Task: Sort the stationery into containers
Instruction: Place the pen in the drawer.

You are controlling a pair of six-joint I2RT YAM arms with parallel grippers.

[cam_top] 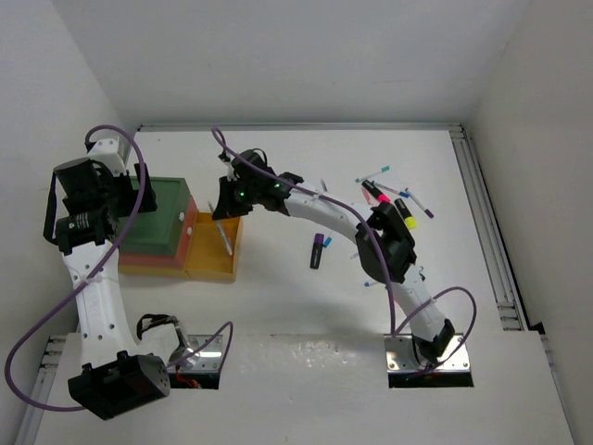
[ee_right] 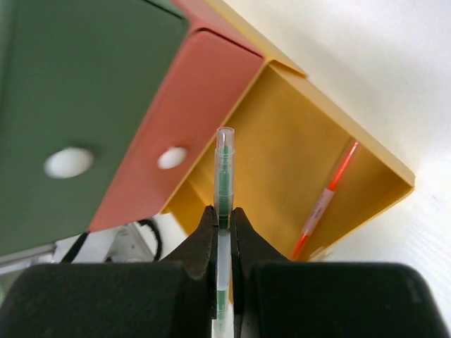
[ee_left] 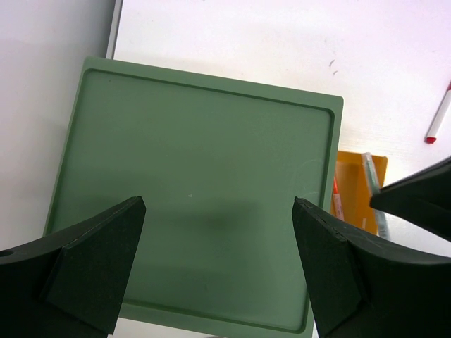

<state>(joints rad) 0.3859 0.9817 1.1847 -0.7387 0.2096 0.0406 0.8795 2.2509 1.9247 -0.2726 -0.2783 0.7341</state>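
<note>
My right gripper (ee_right: pixel 223 215) is shut on a thin clear pen with green ink (ee_right: pixel 224 169) and holds it above the open yellow tray (ee_right: pixel 282 141). An orange pen (ee_right: pixel 328 201) lies inside that tray. In the top view the right gripper (cam_top: pixel 225 206) is over the yellow tray (cam_top: pixel 208 264), and the held pen (cam_top: pixel 223 237) hangs down over it. My left gripper (ee_left: pixel 218 267) is open and empty above the dark green container (ee_left: pixel 197 176). In the top view the left gripper (cam_top: pixel 141 197) is at the green container's (cam_top: pixel 165 221) left edge. The red-orange container (ee_right: pixel 190 105) lies under the green one.
Several pens and highlighters (cam_top: pixel 398 199) lie scattered at the far right of the table. A purple highlighter (cam_top: pixel 318 250) lies in the middle. A red-capped pen (ee_left: pixel 438 120) lies beyond the trays. White walls close in the left, back and right.
</note>
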